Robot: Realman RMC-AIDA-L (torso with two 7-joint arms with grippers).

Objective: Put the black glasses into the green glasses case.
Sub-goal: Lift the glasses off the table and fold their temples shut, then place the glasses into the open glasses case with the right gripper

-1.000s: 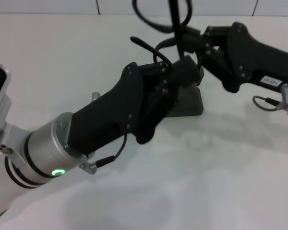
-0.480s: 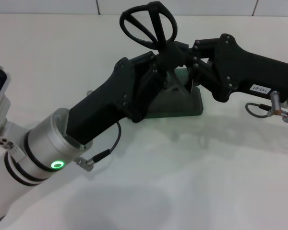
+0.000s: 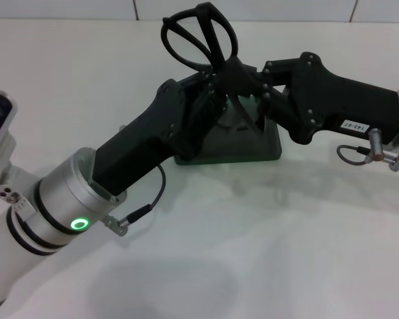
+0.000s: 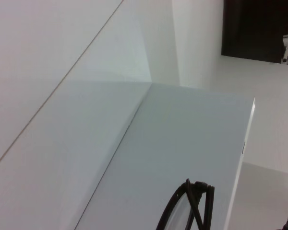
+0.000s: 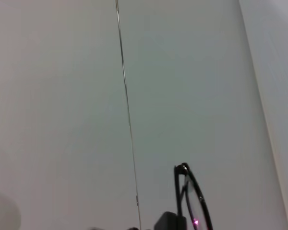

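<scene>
The black glasses [image 3: 199,36] stand upright, folded, above the two grippers, which meet over the green glasses case [image 3: 256,145]. The case lies on the white table and is mostly hidden behind the arms. My right gripper [image 3: 236,70] comes in from the right and is shut on the lower end of the glasses. My left gripper [image 3: 209,93] comes in from the lower left and sits right against the glasses from the other side. The glasses also show in the left wrist view [image 4: 189,208] and in the right wrist view [image 5: 193,201], pointing up against the wall.
The white table [image 3: 266,252] spreads all around the case. A white wall [image 3: 66,8] rises at its far edge. A loose cable and plug [image 3: 362,154] hang under the right wrist.
The glasses have come down a little with the grippers, still standing well above them. Both grippers have moved down and shifted a little left, so more of the green case shows.
</scene>
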